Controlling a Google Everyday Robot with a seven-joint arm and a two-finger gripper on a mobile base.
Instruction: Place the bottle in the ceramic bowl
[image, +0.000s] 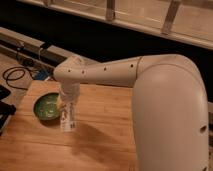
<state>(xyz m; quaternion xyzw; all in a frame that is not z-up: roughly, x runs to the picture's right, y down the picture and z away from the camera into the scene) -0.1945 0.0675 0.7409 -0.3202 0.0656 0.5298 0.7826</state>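
I have the gripper (70, 98) pointing straight down from the wrist at the end of the white arm (150, 85), which reaches in from the right side of my view. Its fingers are clenched on the bottle (68, 118), gripping it at the top end. The bottle hangs upright directly below the gripper, label facing me, with its lower end well above the wooden table (105, 145). That end does not touch the wood.

The ceramic bowl (46, 107) sits on the table just beside the gripper, toward the left edge of my view and well below fingertip level. The bottle's side stands right at the bowl's near rim, outside the bowl rather than over its centre. Beyond the gripper, off the table's far left corner, dark cables (14, 76) lie coiled on the floor.
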